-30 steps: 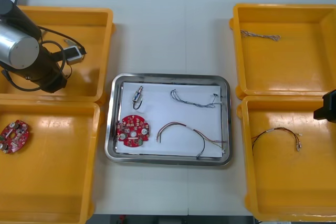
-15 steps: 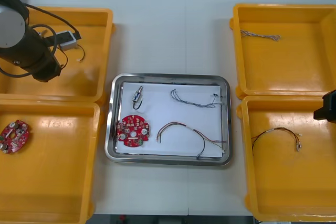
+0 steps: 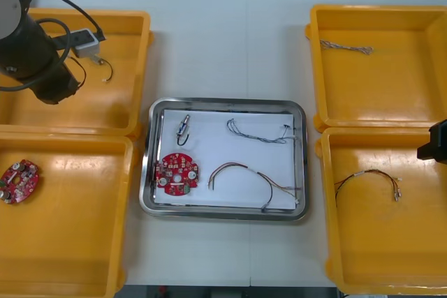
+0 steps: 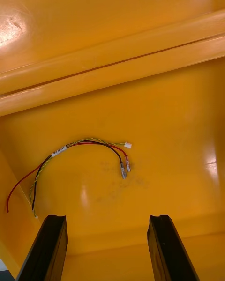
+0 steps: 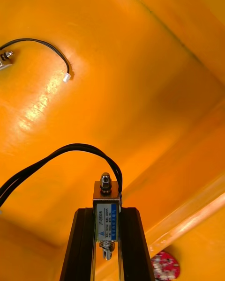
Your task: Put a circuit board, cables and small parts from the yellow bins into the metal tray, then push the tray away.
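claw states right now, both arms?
Left claw: shut on a small metal part, over a left yellow bin.
Right claw: open, empty, over the red and yellow cable.

You've got four yellow plastic bins (image 3: pixel 119 95) (image 3: pixel 70 228) (image 3: pixel 377 95) (image 3: pixel 377 242), one shiny metal tray (image 3: pixel 223 102) with a white inside, two round red circuit boards (image 3: pixel 177 174) (image 3: pixel 19 181), two twisted blue-and-white cables (image 3: pixel 258 132) (image 3: pixel 346 48), two red-and-yellow cables (image 3: pixel 255 179) (image 3: pixel 370 181), and three small metal parts (image 3: pixel 184 128) (image 5: pixel 107 206) (image 5: pixel 4 58), each trailing a black lead, all on your one light tabletop (image 3: pixel 223 33)
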